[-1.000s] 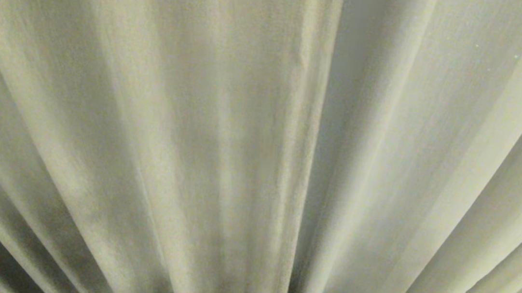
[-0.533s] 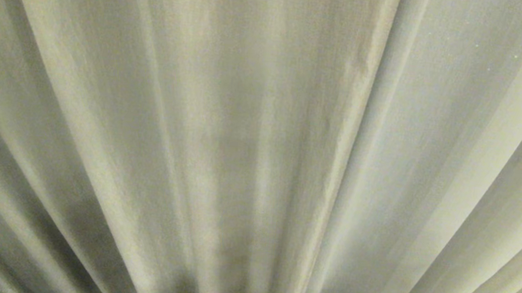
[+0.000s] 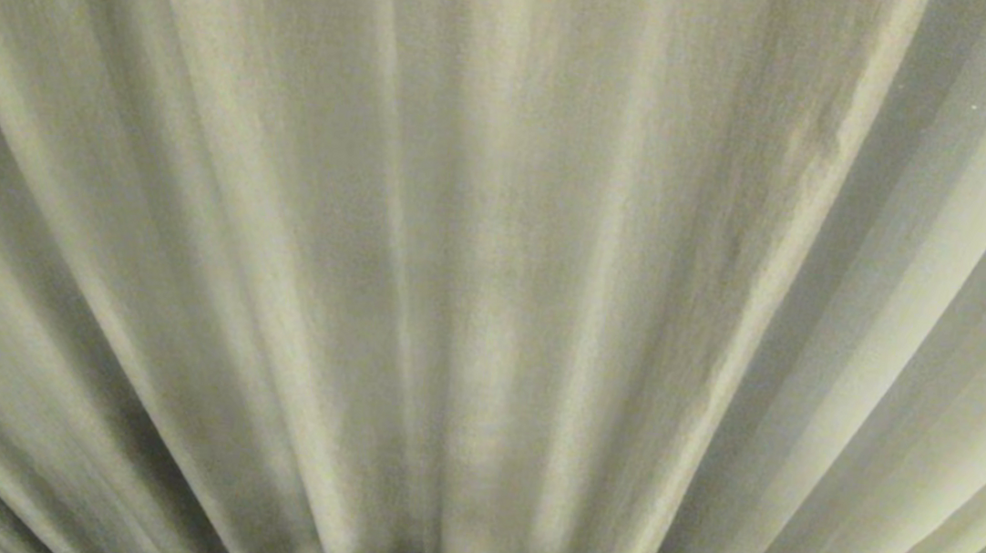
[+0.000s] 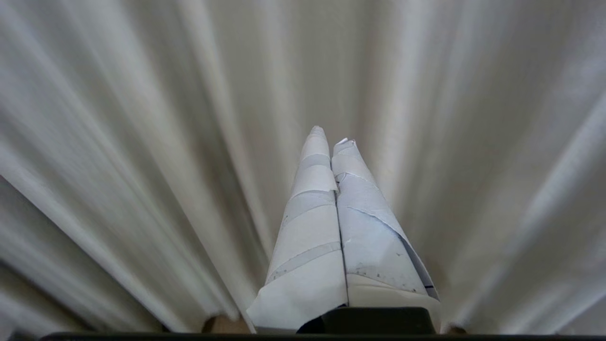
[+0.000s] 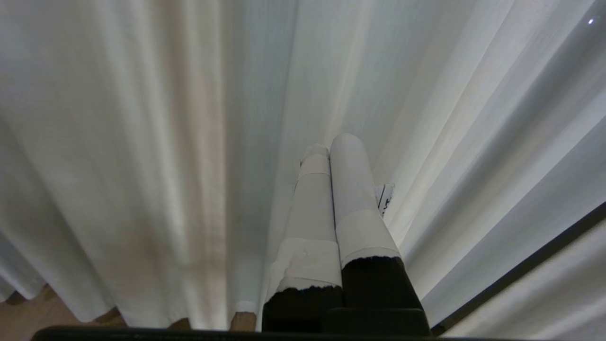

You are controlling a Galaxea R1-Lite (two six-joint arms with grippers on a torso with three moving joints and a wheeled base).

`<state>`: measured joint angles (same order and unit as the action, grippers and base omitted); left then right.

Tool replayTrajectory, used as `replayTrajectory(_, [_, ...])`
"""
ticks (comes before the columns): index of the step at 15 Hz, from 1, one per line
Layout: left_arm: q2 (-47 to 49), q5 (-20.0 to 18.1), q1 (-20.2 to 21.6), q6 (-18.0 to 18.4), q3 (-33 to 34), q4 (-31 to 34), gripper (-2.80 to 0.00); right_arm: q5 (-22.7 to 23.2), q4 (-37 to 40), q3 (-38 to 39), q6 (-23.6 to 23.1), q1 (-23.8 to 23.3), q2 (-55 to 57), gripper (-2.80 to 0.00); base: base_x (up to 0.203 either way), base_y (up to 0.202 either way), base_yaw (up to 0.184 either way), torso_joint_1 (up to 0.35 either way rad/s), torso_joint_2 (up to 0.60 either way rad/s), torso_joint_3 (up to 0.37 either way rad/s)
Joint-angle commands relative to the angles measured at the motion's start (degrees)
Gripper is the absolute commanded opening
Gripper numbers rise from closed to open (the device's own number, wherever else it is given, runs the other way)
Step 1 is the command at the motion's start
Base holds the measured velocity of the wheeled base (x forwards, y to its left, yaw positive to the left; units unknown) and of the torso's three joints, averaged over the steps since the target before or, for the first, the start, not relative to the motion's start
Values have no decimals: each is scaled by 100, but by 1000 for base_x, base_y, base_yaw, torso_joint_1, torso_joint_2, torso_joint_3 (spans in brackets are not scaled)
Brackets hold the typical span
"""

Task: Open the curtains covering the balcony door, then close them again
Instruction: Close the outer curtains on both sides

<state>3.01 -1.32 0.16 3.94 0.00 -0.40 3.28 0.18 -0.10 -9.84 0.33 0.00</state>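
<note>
Rightward slides the cream pleated fabric curtains' [image 3: 493, 277] hem edge; left gripper [image 4: 331, 140] and right gripper [image 5: 331, 144], jaws together, face the folds.

Curtains' [image 3: 493, 277] seam — farther right

cream-beige curtains [image 3: 493, 277] with vertical pleats, white-taped left gripper [image 4: 331, 142]

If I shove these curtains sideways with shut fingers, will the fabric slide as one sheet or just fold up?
Probably fold: the curtains hang in deep, loose pleats, so they look floppy. The thin, light-passing weave suggests little weight. The left gripper, its taped fingers smooth, may slip.
</note>
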Motion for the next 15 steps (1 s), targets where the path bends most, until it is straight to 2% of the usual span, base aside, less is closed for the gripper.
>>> replayTrajectory(1, [-301,0,-7,4,0,-4,-280,6,-1,1,-9,2,9,-280,0,0,0,0,0,0])
replayTrajectory(6, [-301,0,-7,32,0,-4,-280,6,-1,1,-9,2,9,-280,0,0,0,0,0,0])
replayTrajectory(10, [-301,-44,-16,337,0,-4,-280,6,-1,1,-9,2,9,-280,0,0,0,0,0,0])
replayTrajectory(15, [-301,-53,-16,327,0,-13,-280,6,-1,1,-9,2,9,-280,0,0,0,0,0,0])
